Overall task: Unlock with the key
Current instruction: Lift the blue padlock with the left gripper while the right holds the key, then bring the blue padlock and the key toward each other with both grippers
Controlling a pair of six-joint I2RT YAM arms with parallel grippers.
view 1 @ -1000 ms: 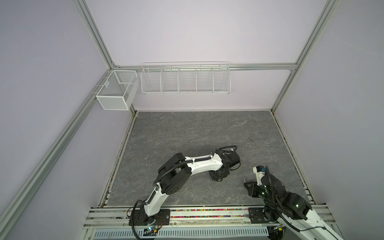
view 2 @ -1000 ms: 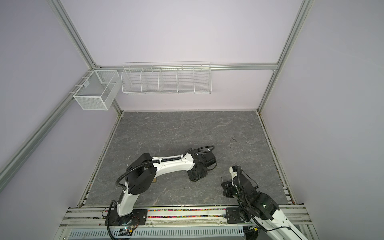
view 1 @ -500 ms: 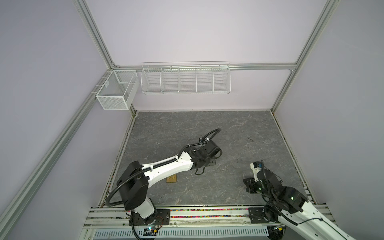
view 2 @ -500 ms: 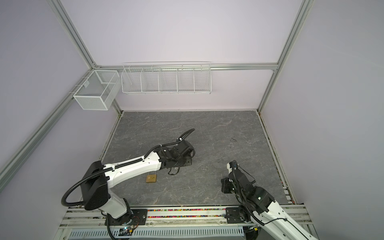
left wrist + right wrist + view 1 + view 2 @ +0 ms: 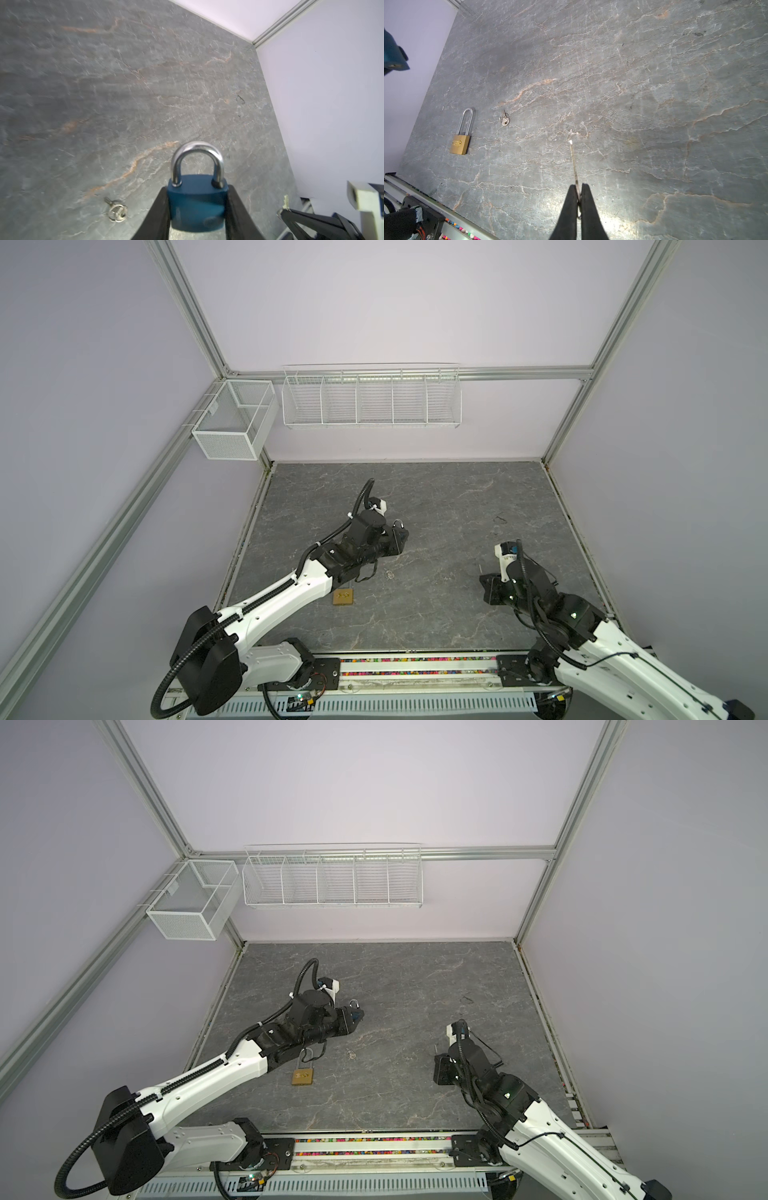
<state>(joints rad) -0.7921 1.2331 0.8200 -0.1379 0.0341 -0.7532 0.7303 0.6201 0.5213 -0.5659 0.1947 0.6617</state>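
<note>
— How are the grippers found?
— The right gripper is clenched on a key, well apart from the brass padlock. A blue padlock is grasped by the left gripper.
— And near the brass padlock?
— A ringed key is seen just beside it, on the table.

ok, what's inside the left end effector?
A blue padlock, body clamped between the left end effector's fingers, silver shackle sticking out. The fingers cover its sides; its bottom face isn't visible.
</note>
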